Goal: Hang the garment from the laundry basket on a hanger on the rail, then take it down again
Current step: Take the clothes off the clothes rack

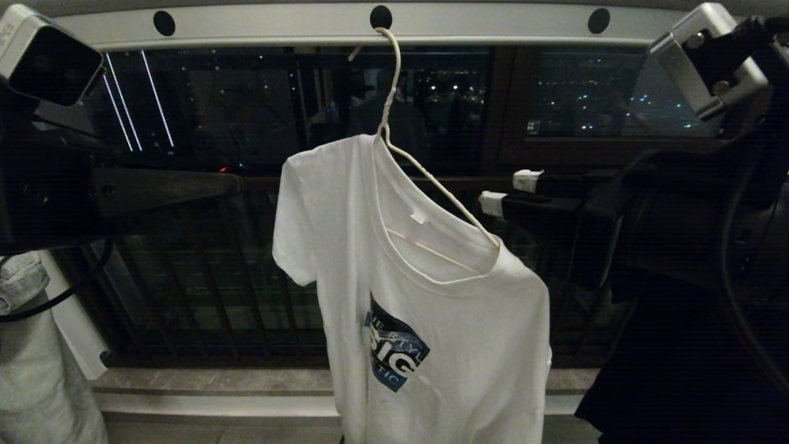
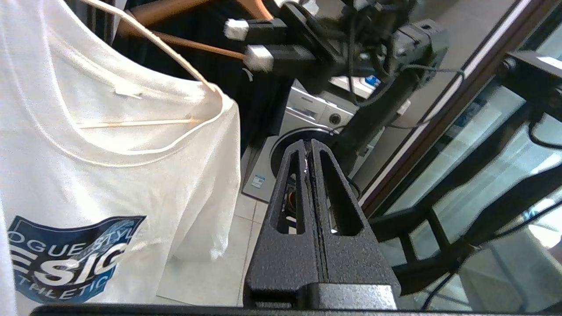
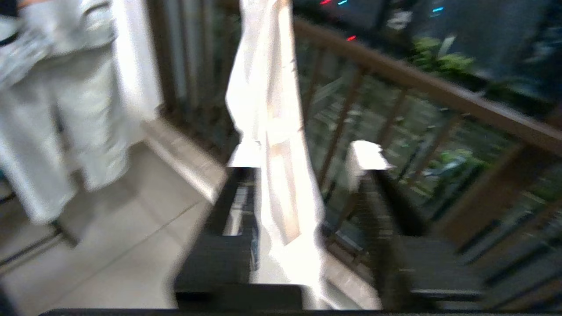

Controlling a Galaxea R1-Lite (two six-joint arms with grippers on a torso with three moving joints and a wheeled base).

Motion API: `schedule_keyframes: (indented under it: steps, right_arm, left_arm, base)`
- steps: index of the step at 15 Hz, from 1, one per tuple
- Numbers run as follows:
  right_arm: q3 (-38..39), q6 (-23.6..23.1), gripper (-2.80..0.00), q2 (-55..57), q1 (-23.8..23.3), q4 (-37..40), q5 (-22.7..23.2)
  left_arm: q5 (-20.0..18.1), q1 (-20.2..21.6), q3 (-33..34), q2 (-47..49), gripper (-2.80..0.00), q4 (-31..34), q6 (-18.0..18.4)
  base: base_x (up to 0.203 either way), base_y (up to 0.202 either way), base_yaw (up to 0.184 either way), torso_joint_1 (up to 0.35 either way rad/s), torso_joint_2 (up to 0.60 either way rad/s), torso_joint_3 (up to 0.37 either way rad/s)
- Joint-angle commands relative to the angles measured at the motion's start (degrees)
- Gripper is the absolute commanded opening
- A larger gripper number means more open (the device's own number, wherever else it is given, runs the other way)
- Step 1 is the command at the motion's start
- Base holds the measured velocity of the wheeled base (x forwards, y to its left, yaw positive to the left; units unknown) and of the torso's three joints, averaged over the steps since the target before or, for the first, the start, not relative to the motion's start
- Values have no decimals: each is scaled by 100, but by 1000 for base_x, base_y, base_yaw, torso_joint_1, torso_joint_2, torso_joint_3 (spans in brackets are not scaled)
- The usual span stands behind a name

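The garment (image 1: 425, 296) hangs on the hanger (image 1: 394, 111), whose hook sits in the middle hole of the rail (image 1: 370, 28) at the top of the head view. It hangs crooked: the left shoulder rides high near the neck of the wire, the right shoulder droops low, and the right arm of the wire lies bare above the collar. The laundry basket is not in view. The right gripper (image 1: 508, 191) stands just right of the shirt's right shoulder with its white-tipped jaws parted and nothing between them; in its wrist view the cloth edge shows between the two fingers (image 3: 366, 156) but unpinched. The left gripper (image 2: 309, 153) has its jaws pressed together, empty, out to the shirt's left. The hanging looks unfinished, so straightening the right shoulder seems next. The risk, I judge, lies in that lopsided seat: a pull on the low right shoulder could slide the shirt off the wire, or tip the thin hook out of its hole and drop both.
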Motion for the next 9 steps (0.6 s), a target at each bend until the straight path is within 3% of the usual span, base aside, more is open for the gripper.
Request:
schedule_keyframes:
  steps: [1, 9]
  right_arm:
    - [-180, -14, 0, 184, 2, 25, 99]
    - [-683, -400, 0, 943, -64, 1, 345]
  left_arm:
    - [-36, 1, -20, 130, -280, -37, -30]
    - [-27, 10, -17, 83, -280, -53, -30]
  base:
    - [0, 0, 0, 0, 0, 0]
    - [0, 0, 0, 0, 0, 0]
